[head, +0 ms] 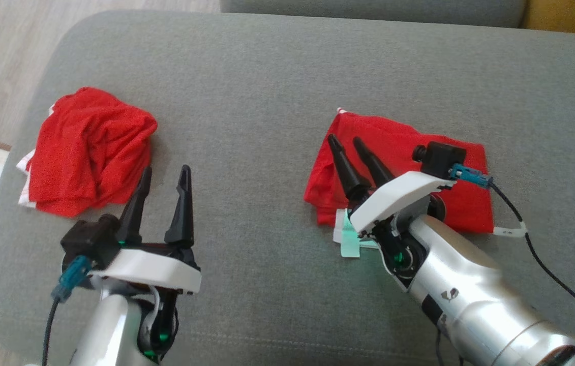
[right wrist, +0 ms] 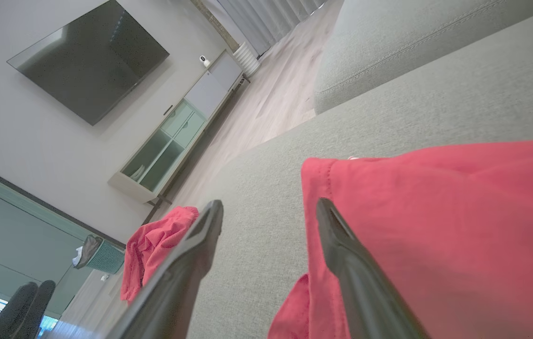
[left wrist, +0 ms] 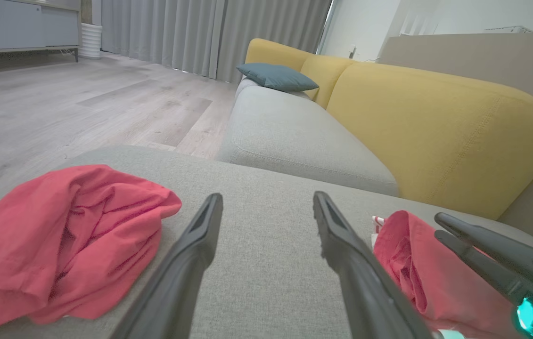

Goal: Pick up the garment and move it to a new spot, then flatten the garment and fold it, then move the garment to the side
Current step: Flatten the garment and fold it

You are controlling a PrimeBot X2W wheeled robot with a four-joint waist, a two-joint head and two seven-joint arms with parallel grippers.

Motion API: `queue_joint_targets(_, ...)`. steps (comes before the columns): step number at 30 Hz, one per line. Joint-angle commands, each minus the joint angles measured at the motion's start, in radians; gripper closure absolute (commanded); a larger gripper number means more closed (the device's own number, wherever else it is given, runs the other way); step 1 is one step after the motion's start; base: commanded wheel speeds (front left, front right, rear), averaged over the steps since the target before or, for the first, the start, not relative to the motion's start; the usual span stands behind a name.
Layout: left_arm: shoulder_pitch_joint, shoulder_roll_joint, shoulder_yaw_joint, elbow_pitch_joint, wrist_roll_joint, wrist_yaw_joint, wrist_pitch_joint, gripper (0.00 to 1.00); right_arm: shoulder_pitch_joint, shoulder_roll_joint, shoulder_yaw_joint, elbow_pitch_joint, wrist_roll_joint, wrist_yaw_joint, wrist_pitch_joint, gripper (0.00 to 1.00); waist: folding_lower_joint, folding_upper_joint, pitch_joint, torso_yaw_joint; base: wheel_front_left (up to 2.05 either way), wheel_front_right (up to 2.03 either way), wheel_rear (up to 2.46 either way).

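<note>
- Looking at the folded red garment [head: 394,140] lying flat on the right part of the grey cushion [head: 267,76], long axis running left to right across the head view.
- Finding the right gripper [head: 344,139] hovering low over its left end, fingers spread apart and gripping nothing.
- Judging this piece as folded and set aside, and taking the crumpled red garment [head: 89,147] as the next one to lift.
- Placing that heap at the cushion's left edge, well apart from the folded piece.
- Placing it also just beside, ahead and left of, the left gripper [head: 165,170], fingers spread wide and empty; judging the left arm far nearer.
- Spotting what is possibly a pale tag [head: 348,244] at the folded piece's near corner, tinted green.
- Reading no brand or writing anywhere.
</note>
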State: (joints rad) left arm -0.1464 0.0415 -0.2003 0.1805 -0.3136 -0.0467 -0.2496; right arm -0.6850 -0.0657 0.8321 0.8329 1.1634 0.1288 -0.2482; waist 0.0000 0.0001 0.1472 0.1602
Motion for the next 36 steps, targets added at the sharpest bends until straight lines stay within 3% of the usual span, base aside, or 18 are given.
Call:
queue_joint_targets(1, -0.032, 0.009, 0.04, -0.031, -0.001, 0.005, -0.012, 0.0, -0.012, 0.015, 0.0, -0.029, 0.007, 0.002, -0.013, 0.0, 0.0, -0.0001, -0.005, -0.011, 0.0, 0.0, 0.0)
queue_joint_targets(7, -0.028, 0.009, 0.057, -0.041, 0.002, 0.008, -0.012, 0.0, -0.025, 0.015, -0.091, -0.029, -0.077, 0.002, -0.013, 0.0, 0.0, -0.0001, -0.021, -0.06, 0.0, 0.0, 0.0)
queue_joint_targets(14, -0.027, 0.009, 0.074, -0.066, 0.002, 0.01, -0.012, 0.0, 0.014, 0.015, -0.343, -0.054, -0.437, 0.002, -0.013, 0.0, 0.0, -0.0001, -0.035, -0.129, 0.0, 0.0, 0.0)
queue_joint_targets(19, -0.032, 0.009, 0.077, -0.084, 0.001, 0.011, -0.012, 0.0, 0.102, -0.011, -0.498, -0.148, -0.694, 0.002, -0.013, 0.0, 0.0, -0.0001, -0.036, -0.157, 0.0, 0.0, 0.0)
queue_joint_targets(26, -0.036, 0.009, 0.076, -0.106, -0.003, 0.01, -0.012, 0.0, 0.257, -0.007, -0.655, -0.3, -0.917, 0.002, -0.014, 0.0, 0.0, -0.0001, -0.035, -0.182, 0.0, 0.0, 0.0)
queue_joint_targets(31, -0.029, 0.009, 0.071, -0.12, -0.002, 0.007, -0.012, 0.0, 0.379, 0.012, -0.727, -0.428, -1.022, 0.002, -0.014, 0.0, 0.0, -0.0001, -0.035, -0.204, 0.0, 0.0, 0.0)
queue_joint_targets(36, -0.019, 0.009, 0.069, -0.125, 0.0, 0.005, -0.012, 0.0, 0.459, 0.015, -0.75, -0.514, -1.002, 0.002, -0.014, 0.0, 0.0, -0.0001, -0.033, -0.218, 0.0, 0.0, 0.0)
